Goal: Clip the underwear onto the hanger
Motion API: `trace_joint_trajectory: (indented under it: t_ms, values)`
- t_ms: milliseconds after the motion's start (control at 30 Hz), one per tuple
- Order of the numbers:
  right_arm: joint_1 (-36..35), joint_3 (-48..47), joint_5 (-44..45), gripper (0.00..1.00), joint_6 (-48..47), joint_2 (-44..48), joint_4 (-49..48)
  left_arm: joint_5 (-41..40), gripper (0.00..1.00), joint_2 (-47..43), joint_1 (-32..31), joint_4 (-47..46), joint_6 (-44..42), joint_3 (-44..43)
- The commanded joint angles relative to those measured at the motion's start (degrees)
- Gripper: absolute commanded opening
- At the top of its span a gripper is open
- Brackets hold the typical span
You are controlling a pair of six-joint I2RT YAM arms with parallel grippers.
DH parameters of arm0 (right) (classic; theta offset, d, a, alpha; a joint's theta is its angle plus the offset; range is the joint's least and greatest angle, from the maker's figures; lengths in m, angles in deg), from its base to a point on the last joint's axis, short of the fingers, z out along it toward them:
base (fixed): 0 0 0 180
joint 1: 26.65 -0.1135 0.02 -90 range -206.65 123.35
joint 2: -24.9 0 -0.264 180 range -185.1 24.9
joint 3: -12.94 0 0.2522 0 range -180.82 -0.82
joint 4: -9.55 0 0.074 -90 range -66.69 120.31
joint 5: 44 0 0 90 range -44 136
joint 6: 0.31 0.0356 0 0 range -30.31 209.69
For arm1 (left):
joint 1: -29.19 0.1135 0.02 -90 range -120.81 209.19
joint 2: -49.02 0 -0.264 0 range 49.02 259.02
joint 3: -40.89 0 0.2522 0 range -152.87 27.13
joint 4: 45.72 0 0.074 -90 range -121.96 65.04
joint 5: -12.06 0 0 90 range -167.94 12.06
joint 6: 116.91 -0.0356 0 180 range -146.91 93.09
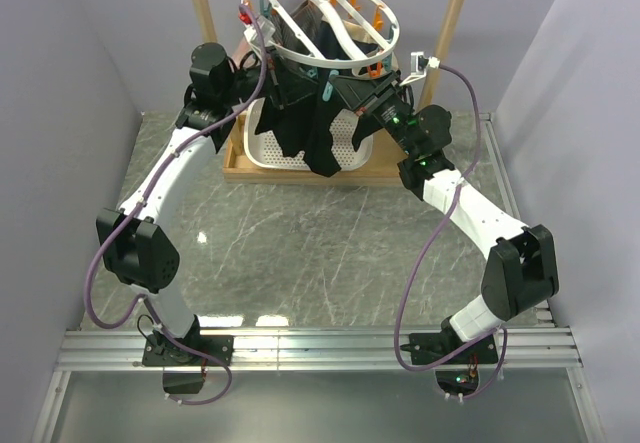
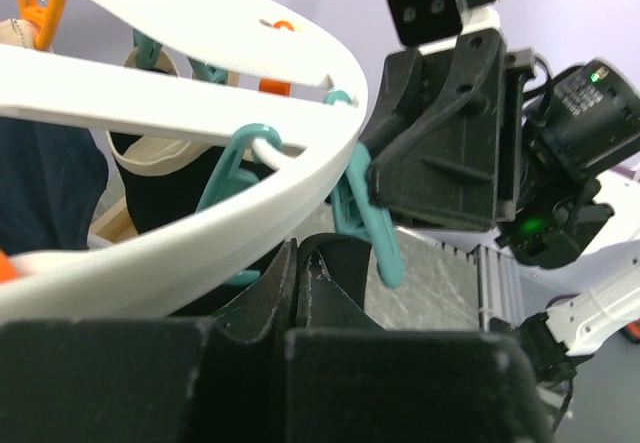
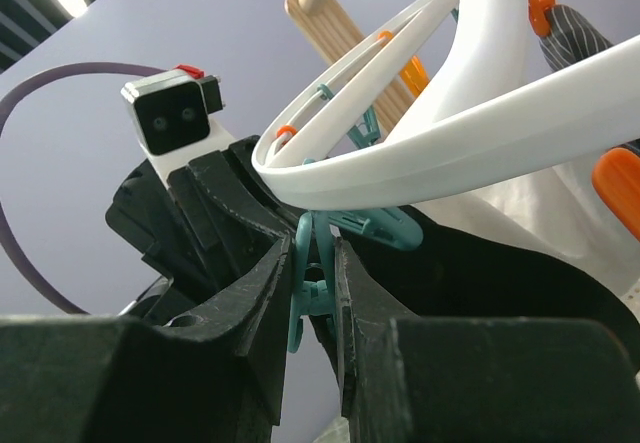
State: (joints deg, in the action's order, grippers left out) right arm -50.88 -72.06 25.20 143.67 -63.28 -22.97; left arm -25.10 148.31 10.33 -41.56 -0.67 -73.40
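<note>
Underwear (image 1: 322, 143) hangs at 6 o'clock below the hanger (image 3: 480, 133). Left gripper (image 2: 295, 283), at the fabric's 10 o'clock, has fingers pressed together on its top edge. Right gripper (image 3: 315, 293), at 2 o'clock, pinches a teal clip (image 3: 370, 228) under the rim.

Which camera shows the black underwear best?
The top external view: the underwear hangs in full below the hanger. The left wrist view shows only dark patches behind the hanger's rim. The right wrist view shows only a dark fold under it.
</note>
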Motion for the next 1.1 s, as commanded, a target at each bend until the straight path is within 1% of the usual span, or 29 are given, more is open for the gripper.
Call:
trace_joint_trajectory:
  t_ms: [0, 200, 367, 600, 633, 667, 767, 1067]
  values:
    - [-1.70, -0.48, -2.94, 0.00, 1.31, 0.03, -0.65, -1.95, 0.00, -3.31, -0.22, -5.24, 5.74, -0.19]
    - [-1.70, -0.74, -2.32, 0.00, -0.01, -0.85, -0.91, -1.33, 0.00, -3.13, -0.22, -7.62, 9.87, -0.28]
    - [-1.87, -1.00, -2.14, 0.00, -0.01, -1.11, -1.53, -2.04, 0.00, -3.22, -0.40, -8.58, 11.38, 0.07]
    - [-1.96, -1.71, -1.97, 0.14, -0.01, -1.64, -1.44, -1.86, 0.00, -3.05, -0.84, -10.08, 13.57, 0.86]
    - [-2.05, -1.79, -1.97, 0.17, -0.10, -1.56, -1.27, -2.04, 0.00, -3.04, -0.84, -10.34, 13.58, 0.86]
    - [-2.05, -1.88, -2.05, 0.26, -0.01, -1.64, -1.35, -2.04, 0.00, -3.04, -0.84, -10.35, 13.66, 0.78]
    - [-2.14, -1.88, -2.05, 0.36, 0.08, -1.73, -1.27, -2.04, 0.00, -2.78, -0.84, -10.78, 14.19, 0.60]
    - [-2.14, -1.88, -2.49, 0.49, -0.10, -1.64, -1.18, -1.60, 0.00, -2.61, -0.84, -11.57, 14.63, 0.42]
